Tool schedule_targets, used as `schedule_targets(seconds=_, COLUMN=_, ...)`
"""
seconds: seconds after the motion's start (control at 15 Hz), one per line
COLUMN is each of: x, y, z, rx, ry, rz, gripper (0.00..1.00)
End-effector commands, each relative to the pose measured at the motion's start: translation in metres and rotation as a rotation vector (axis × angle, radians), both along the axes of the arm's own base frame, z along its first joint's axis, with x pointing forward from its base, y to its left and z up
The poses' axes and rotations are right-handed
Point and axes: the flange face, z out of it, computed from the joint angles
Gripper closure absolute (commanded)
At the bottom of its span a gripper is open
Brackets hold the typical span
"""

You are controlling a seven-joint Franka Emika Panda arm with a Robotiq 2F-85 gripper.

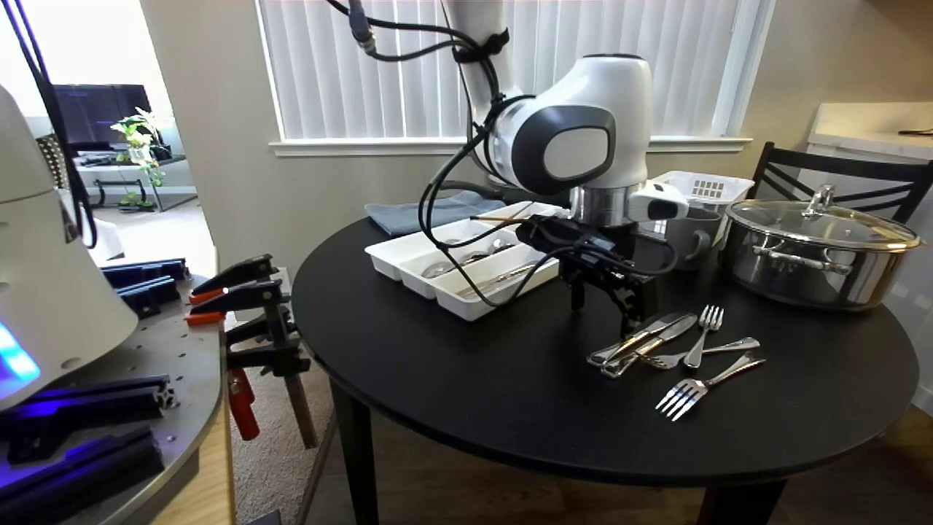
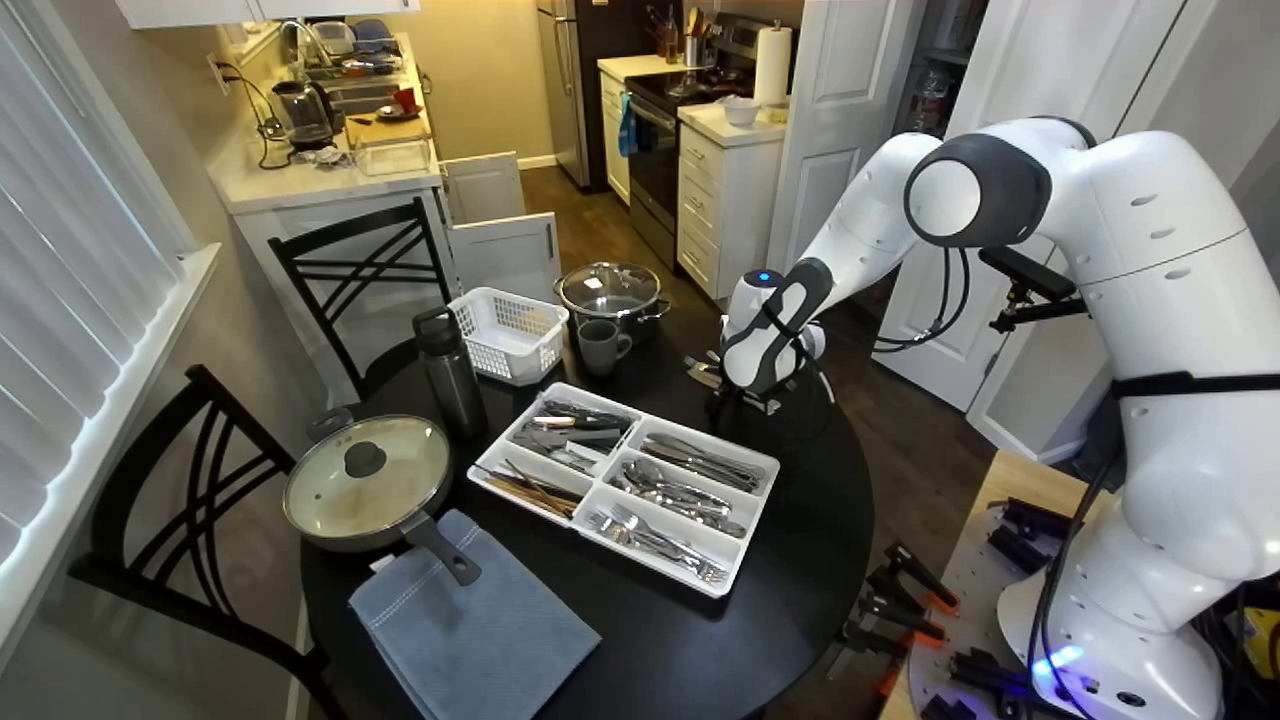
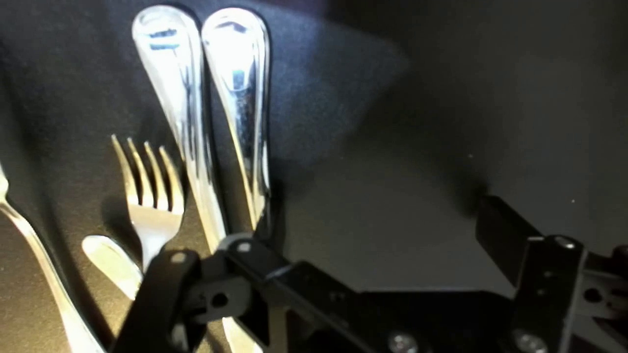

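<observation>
Pincer (image 3: 375, 215): While two knives (image 3: 248, 98) are lying just beside one jaw, I am holding my pincer spread wide, low over a round black table (image 1: 430, 364), gripping nothing; whether that jaw is touching a handle, I cannot tell.
Knives: Handles facing one way, the two are resting alongside each other, perhaps laid as a pair.
Forks (image 3: 157, 220): Past the knives from my pincer, three are lying loosely together, two of them crossing, seemingly unsorted.
Tray (image 1: 455, 304): On another side of my pincer, one is dividing utensils (image 2: 705, 464) among five compartments, apparently sorting most by kind.
Pot (image 1: 802, 283): Well apart from my pincer, one is wearing its glass lid (image 1: 838, 224), likely for cover.
Pan (image 2: 350, 544): Farther out, one is resting lidded, its handle reaching over one folded cloth (image 2: 490, 635).
Mug (image 2: 597, 350): One is standing near the pot, with one white basket (image 2: 495, 357) and one bottle (image 2: 457, 385) standing farther from my pincer.
</observation>
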Motion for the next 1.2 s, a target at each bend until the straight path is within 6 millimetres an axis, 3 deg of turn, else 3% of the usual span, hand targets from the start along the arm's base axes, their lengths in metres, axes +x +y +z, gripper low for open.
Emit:
schedule_targets(seconds=0.0, x=0.001, y=-0.002, z=0.007, rx=0.046, ry=-0.042, rz=0.040, gripper=0.00)
schedule_targets(seconds=0.27, x=0.006, y=0.008, z=0.028, rx=0.163, ry=-0.100, rz=0.084, gripper=0.00)
schedule_targets(seconds=0.53, x=0.005, y=-0.005, z=0.043, rx=0.125, ry=-0.131, rz=0.131, gripper=0.00)
schedule_targets(seconds=0.87, x=-0.002, y=-0.022, z=0.049, rx=0.053, ry=-0.103, rz=0.149, gripper=0.00)
schedule_targets(seconds=1.13, x=-0.005, y=-0.028, z=0.042, rx=0.030, ry=-0.080, rz=0.143, gripper=0.00)
